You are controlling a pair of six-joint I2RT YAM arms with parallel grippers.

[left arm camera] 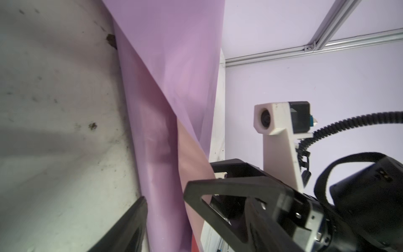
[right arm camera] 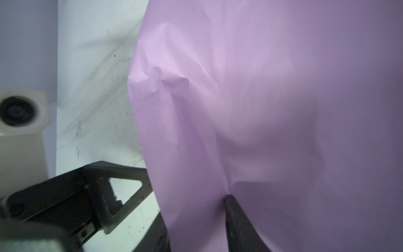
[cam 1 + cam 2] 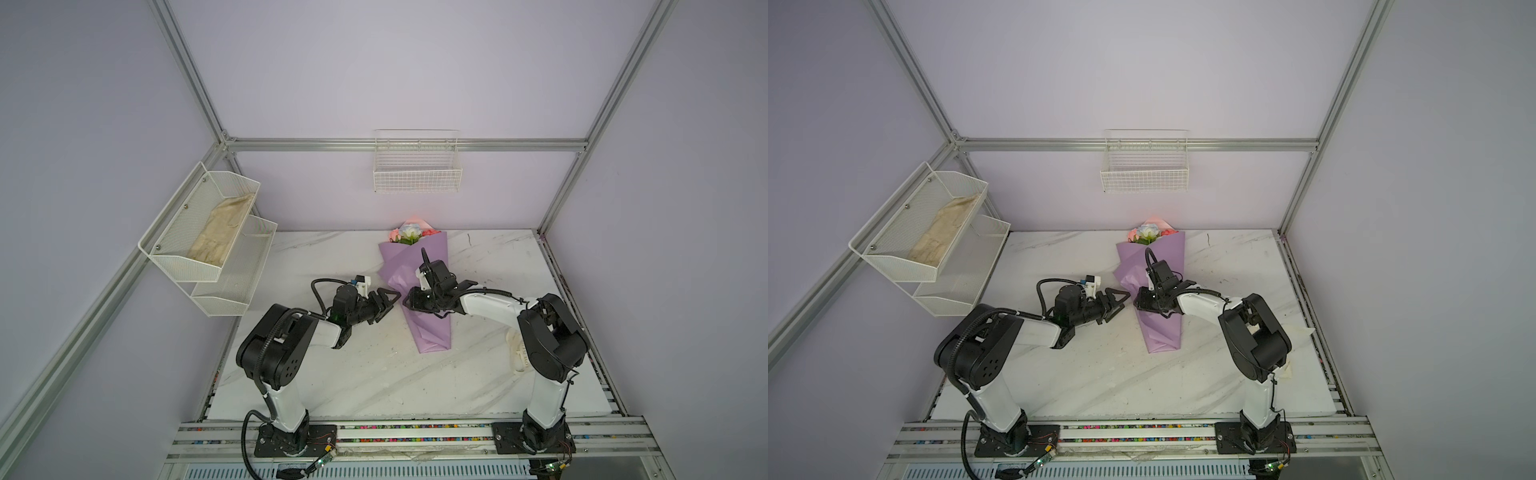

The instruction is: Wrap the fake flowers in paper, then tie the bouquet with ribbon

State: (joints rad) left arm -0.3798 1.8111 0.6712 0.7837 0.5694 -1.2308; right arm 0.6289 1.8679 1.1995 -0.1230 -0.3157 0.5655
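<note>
Bouquet of fake flowers (image 3: 409,259) lies mid-frame on the surface (image 3: 332,374), blooms toward the top; we see the left gripper (image 3: 390,306) just left of it, jaws open; the right gripper (image 3: 406,303) over its middle, jaws parted, one tip touching the lilac wrap (image 2: 261,109).

L wall: 2-tier white mesh shelf (image 3: 178,216), cream cloth (image 3: 220,232) in upper tier. Back wall: white wire basket (image 3: 417,180). Scuffed marble-look tabletop (image 3: 374,374).

Lilac walls (image 3: 374,62), marble tabletop (image 3: 353,374) (perhaps scuffed)
</note>
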